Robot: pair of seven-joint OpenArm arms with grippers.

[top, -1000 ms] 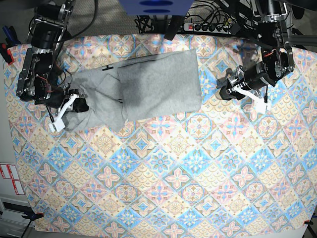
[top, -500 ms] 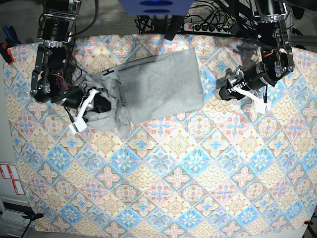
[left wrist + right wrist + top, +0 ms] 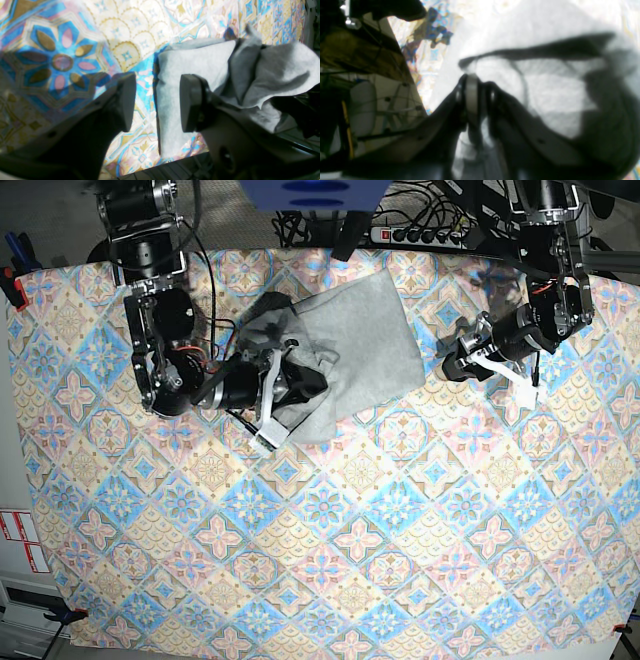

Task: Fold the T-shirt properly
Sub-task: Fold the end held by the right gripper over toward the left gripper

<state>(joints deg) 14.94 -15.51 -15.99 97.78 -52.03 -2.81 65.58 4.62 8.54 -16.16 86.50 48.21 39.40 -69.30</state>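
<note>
The T-shirt (image 3: 360,350) is a plain light heather grey, no print showing on the side that's up. The tablecloth (image 3: 330,530) under it is super busy: diamond tiles in blue, peach, pink and tan with flower medallions and cream scallop patterns. Both grippers, left (image 3: 155,102) and right (image 3: 472,95), are dark grey to black.

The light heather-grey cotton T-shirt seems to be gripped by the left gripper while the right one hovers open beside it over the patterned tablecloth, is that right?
Not quite, the arms are swapped. The right gripper is shut on the light heather-grey cotton T-shirt, as its wrist view shows. The left gripper hovers open beside it over the patterned tablecloth, as the left wrist view shows.
</note>
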